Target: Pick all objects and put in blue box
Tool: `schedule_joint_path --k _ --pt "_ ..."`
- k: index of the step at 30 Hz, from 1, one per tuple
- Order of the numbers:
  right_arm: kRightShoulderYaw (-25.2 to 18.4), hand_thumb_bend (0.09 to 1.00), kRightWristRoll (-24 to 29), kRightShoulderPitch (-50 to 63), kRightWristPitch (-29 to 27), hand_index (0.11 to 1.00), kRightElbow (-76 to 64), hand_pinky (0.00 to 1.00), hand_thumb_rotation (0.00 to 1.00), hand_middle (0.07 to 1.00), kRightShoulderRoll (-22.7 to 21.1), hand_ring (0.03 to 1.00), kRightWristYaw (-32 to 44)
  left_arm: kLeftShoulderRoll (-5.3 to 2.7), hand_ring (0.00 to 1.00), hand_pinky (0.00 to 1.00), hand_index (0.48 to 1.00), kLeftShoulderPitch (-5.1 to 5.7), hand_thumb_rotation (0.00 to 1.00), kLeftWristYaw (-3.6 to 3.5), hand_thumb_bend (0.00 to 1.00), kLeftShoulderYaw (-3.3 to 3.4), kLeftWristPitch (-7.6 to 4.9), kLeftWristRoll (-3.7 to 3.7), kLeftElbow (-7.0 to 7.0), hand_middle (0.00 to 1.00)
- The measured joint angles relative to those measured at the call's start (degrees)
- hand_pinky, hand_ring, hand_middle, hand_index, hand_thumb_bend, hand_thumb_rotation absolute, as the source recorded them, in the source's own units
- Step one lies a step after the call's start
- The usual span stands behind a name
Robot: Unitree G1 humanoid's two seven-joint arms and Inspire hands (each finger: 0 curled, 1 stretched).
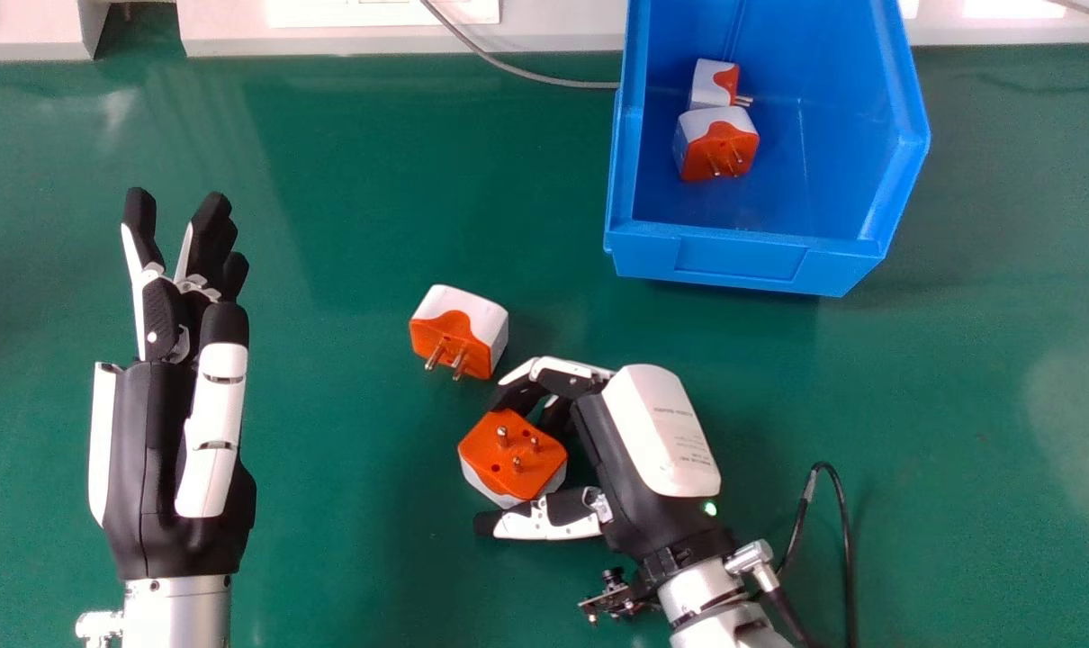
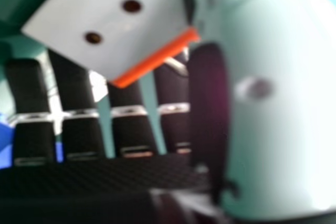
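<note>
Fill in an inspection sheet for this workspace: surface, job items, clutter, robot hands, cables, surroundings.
Surface: green table, with reflections.
Job items: blue box holds a front adapter and a rear adapter; a loose adapter lies outside it, and a gripped adapter is in the right robot hand.
Clutter: nothing seen.
Robot hands: left robot hand idle, fingers straight; right robot hand has its fingers at the adapter's far side and thumb at the near side.
Cables: gray cable runs up to the box's left side; black cable loops beside the right wrist.
Surroundings: pale panel along the table's far edge.
</note>
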Motion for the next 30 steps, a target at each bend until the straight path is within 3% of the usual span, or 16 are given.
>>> schedule_joint_path --k 9,20,30 --pt "-0.28 0.532 0.32 0.19 -1.71 0.507 -0.31 0.39 0.0 0.464 -1.36 0.428 -0.17 0.02 0.99 1.0 0.949 0.0 0.72 -0.02 0.36 0.01 0.01 0.0 0.0 0.97" --pt "-4.01 0.53 3.01 4.4 -11.22 0.502 -8.39 0.39 0.0 0.469 -7.51 0.43 0.6 0.0 0.99 1.0 0.949 -0.03 0.72 -0.09 0.36 -0.01 0.0 -0.04 0.04 0.97" --pt "-9.75 0.521 9.22 9.11 -16.94 0.514 -22.1 0.39 0.0 0.489 -10.0 0.411 9.28 -0.04 0.99 1.0 0.948 -0.26 0.72 0.09 0.36 0.01 0.0 0.06 0.08 0.97"
